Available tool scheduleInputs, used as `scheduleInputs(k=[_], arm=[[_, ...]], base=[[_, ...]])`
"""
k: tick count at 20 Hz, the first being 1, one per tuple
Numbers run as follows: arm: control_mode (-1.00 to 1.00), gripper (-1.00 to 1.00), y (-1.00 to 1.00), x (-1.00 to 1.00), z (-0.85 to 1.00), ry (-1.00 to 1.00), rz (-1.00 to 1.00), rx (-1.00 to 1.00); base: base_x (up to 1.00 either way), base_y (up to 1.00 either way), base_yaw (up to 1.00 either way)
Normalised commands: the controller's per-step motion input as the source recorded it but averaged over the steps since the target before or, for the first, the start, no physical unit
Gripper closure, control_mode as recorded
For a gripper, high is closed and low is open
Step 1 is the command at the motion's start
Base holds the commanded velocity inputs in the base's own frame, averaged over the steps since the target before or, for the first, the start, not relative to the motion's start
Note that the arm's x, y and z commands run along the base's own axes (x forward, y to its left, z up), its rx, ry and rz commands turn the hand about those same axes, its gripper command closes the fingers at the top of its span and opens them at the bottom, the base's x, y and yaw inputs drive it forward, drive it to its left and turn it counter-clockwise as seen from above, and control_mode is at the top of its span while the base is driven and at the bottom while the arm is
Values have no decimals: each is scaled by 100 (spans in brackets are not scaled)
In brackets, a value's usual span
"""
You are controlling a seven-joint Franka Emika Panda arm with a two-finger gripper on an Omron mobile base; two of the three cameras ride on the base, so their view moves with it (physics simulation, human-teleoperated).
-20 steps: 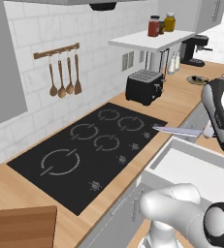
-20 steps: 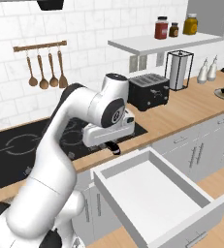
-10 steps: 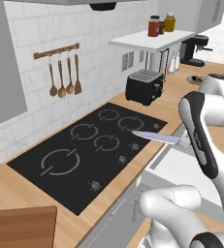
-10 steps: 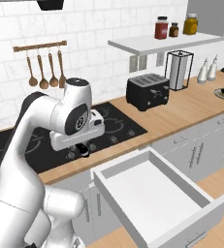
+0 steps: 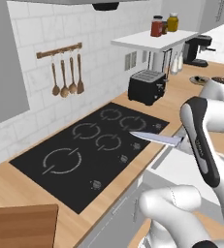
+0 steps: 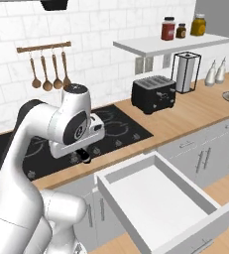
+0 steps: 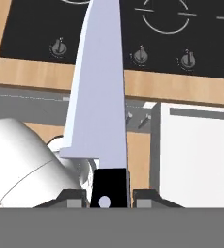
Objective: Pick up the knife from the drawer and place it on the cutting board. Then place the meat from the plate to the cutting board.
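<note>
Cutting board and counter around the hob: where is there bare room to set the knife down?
The cutting board, at the near left counter corner, shows a bare top. Bare wood runs between the cooktop and the toaster. The open drawer is empty. The gripper holds the knife above the cooktop's front edge. It's crowded beyond the toaster.

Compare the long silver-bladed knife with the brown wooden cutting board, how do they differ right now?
The silver-bladed, black-handled chef's knife is held in the air above the edge of the black cooktop, gripped at its handle by the end effector; the brown wooden cutting board lies flat on the counter. The knife is slim, pointed and shiny; the board is broad, rectangular and matte. Nothing lies on the visible part of the board.
</note>
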Motion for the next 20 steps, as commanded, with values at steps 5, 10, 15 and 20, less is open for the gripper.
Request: scheduleInputs(k=[5, 10, 15, 20], arm=[[100, 100, 0, 0, 0, 0, 0, 0], [100, 100, 0, 0, 0, 0, 0, 0], [100, 100, 0, 0, 0, 0, 0, 0], [100, 100, 0, 0, 0, 0, 0, 0]], base=[[-53, 21, 41], [-45, 43, 51], [-4, 21, 67], [1, 21, 61]])
